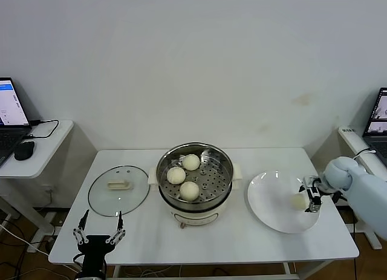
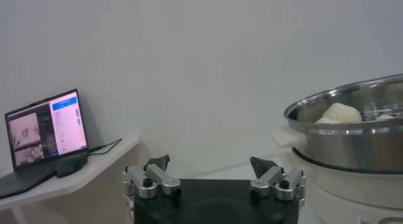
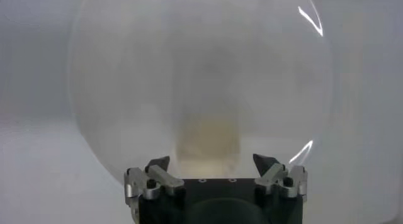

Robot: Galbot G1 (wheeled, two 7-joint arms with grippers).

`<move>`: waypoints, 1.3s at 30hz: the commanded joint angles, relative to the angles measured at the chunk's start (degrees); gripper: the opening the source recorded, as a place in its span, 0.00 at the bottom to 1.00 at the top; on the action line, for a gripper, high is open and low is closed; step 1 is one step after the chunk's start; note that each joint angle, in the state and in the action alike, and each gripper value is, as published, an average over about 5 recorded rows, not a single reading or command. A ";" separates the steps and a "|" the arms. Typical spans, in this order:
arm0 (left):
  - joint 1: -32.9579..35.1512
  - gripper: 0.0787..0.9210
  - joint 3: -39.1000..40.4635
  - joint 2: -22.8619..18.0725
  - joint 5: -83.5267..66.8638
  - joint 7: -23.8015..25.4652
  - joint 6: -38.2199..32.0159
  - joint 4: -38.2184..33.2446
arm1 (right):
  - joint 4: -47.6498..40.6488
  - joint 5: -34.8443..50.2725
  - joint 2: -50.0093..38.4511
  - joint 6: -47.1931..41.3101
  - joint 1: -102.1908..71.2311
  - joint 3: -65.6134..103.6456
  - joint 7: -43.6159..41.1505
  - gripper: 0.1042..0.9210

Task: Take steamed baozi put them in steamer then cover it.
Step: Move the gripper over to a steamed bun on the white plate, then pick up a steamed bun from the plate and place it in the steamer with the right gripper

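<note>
Steamer [image 1: 195,180] is sitting mid-table holding three baozi; cover [image 1: 118,190] is lying just left of it, plate [image 1: 272,204] just right. Right gripper [image 1: 312,195] is straddling the last baozi [image 1: 299,201] on the plate, jaws partly open, gripping nothing yet. Judgement: centre, squeeze gently. Left gripper [image 1: 99,227], wide open, is idling before the cover.

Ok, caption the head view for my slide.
Right gripper reaches the last baozi on the plate; three sit in the steamer.
</note>
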 commanded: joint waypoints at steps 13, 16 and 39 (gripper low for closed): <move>-0.08 0.88 0.08 -0.04 0.00 -0.07 -0.07 -0.08 | 6.51 5.52 -3.77 -4.42 10.84 -8.83 -1.23 0.61; -0.33 0.88 0.23 -0.04 0.00 -0.05 -0.05 -0.15 | 10.55 9.41 -5.85 -6.74 17.02 -13.64 -1.29 0.61; -1.34 0.88 0.56 0.73 0.04 -0.13 -0.15 0.05 | 25.29 48.02 9.20 -27.34 56.48 -45.73 8.16 0.63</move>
